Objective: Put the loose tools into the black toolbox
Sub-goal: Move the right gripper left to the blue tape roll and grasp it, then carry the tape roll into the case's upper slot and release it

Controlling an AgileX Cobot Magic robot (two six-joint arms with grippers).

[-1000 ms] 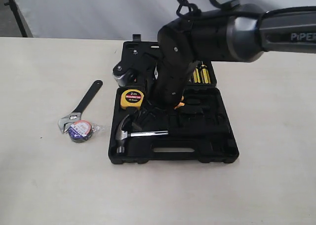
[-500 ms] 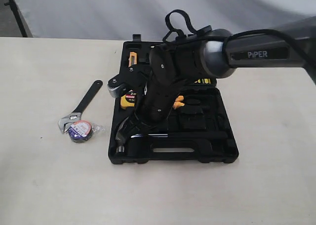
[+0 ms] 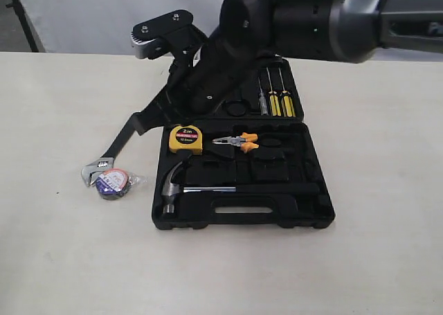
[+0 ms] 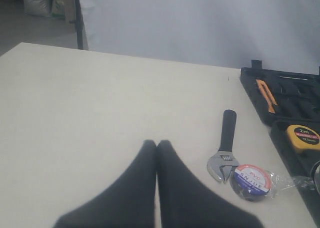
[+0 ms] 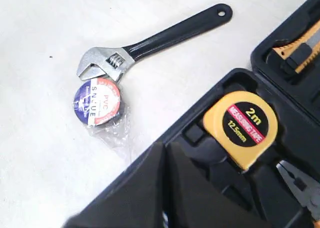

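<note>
The black toolbox (image 3: 304, 214) lies open mid-table. The claw hammer (image 3: 197, 188) rests in its near half, below the yellow tape measure (image 3: 185, 139). The adjustable wrench (image 3: 111, 152) lies on the table left of the box, its jaws touching the wrapped tape roll (image 3: 113, 183). My right gripper (image 3: 142, 123) is shut and empty, reaching across above the wrench's handle end. Its wrist view shows the wrench (image 5: 150, 40), the tape roll (image 5: 97, 100) and the shut gripper (image 5: 164, 146) over the toolbox (image 5: 300, 115) edge. My left gripper (image 4: 156, 144) is shut and empty, high over the table, well away from the wrench (image 4: 227, 145) and tape roll (image 4: 250, 180).
Orange-handled pliers (image 3: 239, 142) and several screwdrivers (image 3: 277, 104) sit in the box. An orange utility knife (image 5: 300, 52) sits in the far half. A pale curtain hangs behind the table. The right arm's bulk hangs over the box's far half.
The right arm has lifted off the hammer's head and swung left and back. The hammer stays in the box. Wrench and tape roll have not moved.
</note>
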